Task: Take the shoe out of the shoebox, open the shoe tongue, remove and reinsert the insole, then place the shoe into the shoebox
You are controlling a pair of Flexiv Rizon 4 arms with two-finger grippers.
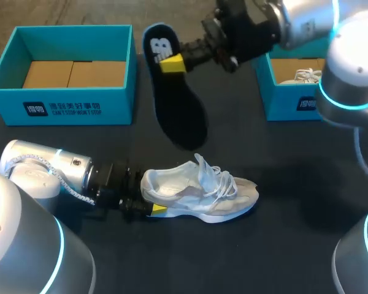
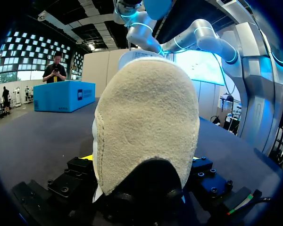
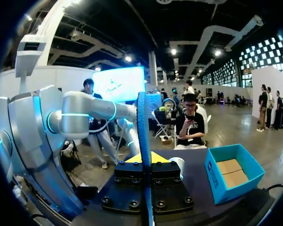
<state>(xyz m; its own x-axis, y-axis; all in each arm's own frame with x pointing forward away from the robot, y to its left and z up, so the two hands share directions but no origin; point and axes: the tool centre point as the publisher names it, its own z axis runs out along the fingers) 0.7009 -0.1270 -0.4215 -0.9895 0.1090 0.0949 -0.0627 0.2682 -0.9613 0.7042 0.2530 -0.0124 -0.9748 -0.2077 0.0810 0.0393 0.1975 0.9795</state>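
**Insole lifted clear by one gripper, shoe held at the heel by the other**

The right gripper (image 1: 172, 63) is closed on a dark insole (image 1: 179, 116). The insole is pinched near one end and hangs from the fingers above the black table (image 1: 282, 245). The left gripper (image 1: 150, 205) is closed around the heel of a white shoe (image 1: 202, 193), which rests on the table with its toe pointing straight ahead of the fingers. An open blue shoebox (image 1: 61, 104) is set well beyond the left gripper. A second box (image 1: 288, 104) is seen beside the right arm.

white shoe (image 1: 196, 195), black insole (image 1: 181, 116), teal shoebox (image 1: 119, 105)
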